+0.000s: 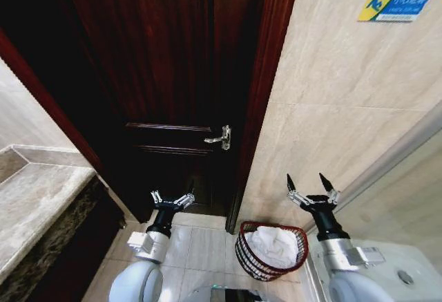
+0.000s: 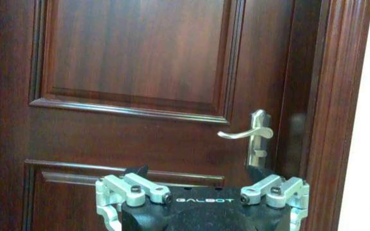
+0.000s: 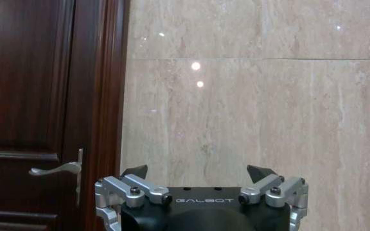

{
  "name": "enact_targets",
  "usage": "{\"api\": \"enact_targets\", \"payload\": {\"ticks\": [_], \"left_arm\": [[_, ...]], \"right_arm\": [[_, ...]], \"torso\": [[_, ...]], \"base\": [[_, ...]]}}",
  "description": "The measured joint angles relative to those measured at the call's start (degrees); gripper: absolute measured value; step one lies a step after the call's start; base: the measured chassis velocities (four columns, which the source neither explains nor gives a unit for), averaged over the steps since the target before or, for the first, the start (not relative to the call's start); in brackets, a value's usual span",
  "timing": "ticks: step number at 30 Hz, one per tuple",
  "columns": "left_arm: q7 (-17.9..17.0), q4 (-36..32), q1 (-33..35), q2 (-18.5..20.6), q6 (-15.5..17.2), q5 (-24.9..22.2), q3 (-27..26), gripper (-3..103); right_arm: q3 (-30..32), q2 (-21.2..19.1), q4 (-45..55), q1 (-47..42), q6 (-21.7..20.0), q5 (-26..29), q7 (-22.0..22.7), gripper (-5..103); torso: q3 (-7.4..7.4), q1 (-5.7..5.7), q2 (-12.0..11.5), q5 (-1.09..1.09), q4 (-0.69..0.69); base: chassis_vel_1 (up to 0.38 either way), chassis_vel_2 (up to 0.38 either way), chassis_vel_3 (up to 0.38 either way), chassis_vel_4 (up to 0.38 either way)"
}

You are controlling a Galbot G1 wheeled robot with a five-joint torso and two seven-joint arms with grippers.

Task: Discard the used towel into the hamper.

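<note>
Both of my arms occupy the lower edge of the head view, raised side by side and pointing forward. Beyond them, the largest element is the dark wooden door (image 1: pixel 166 88), panelled and shut within its reddish-brown frame (image 1: pixel 266 95). To the right of the frame I see the beige tiled wall (image 1: pixel 345 108), which carries a small blue-and-yellow sign (image 1: pixel 398 1) near its top. On my left a marble counter (image 1: pixel 34 202) runs along the side wall. On the tiled floor (image 1: pixel 200 247), at the foot of the wall just right of the door frame, stands the hamper (image 1: pixel 271 250), upright, with the white towel (image 1: pixel 271 244) lying bunched inside it below the rim. I read the right gripper (image 1: pixel 311 183) as spread wide and carrying nothing; it sits above and slightly right of the hamper, clear of it, and faces the tiled wall in the right wrist view. I read the left gripper (image 1: pixel 173 200) as likewise spread wide and carrying nothing; it sits left of the hamper, well apart from it, and faces the door in the left wrist view. The smallest item is the silver lever handle (image 1: pixel 221 137), mounted at the door's right edge, level with the lower panel rail.
</note>
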Motion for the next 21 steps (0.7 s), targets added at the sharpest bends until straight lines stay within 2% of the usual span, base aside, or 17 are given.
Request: {"api": "enact_targets", "payload": {"ticks": [6, 21], "left_arm": [[0.00, 0.00, 0.00, 0.00, 0.00, 0.00, 0.00, 100], [0.00, 0.00, 0.00, 0.00, 0.00, 0.00, 0.00, 100]], "right_arm": [[-0.71, 0.32, -0.51, 0.01, 1.44, 0.03, -0.56, 100], [-1.38, 0.73, 0.55, -0.02, 1.28, -0.30, -0.84, 100]], "torso": [[0.00, 0.00, 0.00, 0.00, 0.00], [0.00, 0.00, 0.00, 0.00, 0.00]], "base": [[0.000, 0.000, 0.000, 0.000], [0.000, 0.000, 0.000, 0.000]]}}
